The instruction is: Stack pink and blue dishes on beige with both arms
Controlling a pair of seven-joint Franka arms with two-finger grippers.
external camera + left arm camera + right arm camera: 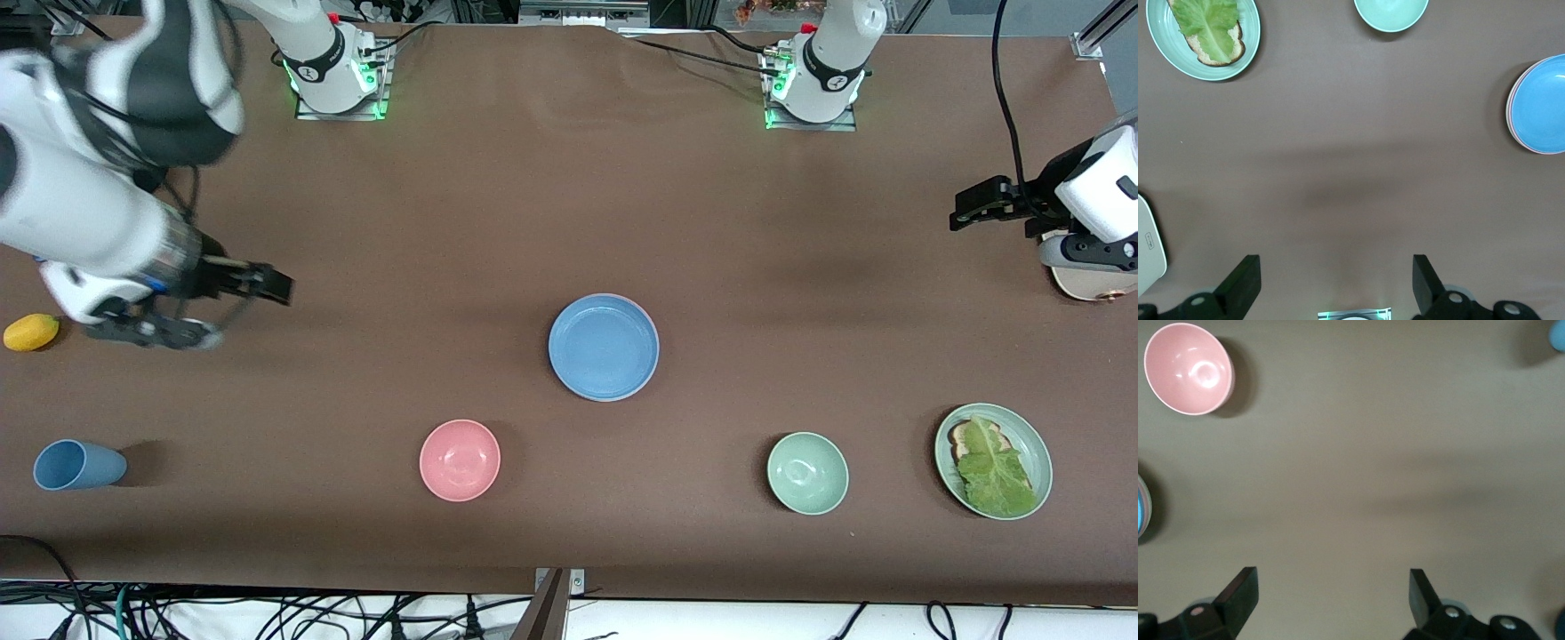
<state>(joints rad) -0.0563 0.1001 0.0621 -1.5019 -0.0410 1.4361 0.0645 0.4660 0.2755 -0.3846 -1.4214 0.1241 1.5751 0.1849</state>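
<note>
Front view is showing the blue plate (604,347) sitting mid-table atop a pink rim, stack apparently complete. Left gripper (969,206) at three o'clock and right gripper (253,289) at nine are hovering, jaws spread; a careless sweep could nudge it.

Cup (78,465), bowls, plate (993,460) lie nearer camera than stacked dishes (604,347).

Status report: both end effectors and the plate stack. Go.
Left end effector open, empty, at left arm's end of table. Right end effector open, empty, at right arm's end. Blue plate tops stack mid-table, pink edge beneath. Nothing obstructing.
</note>
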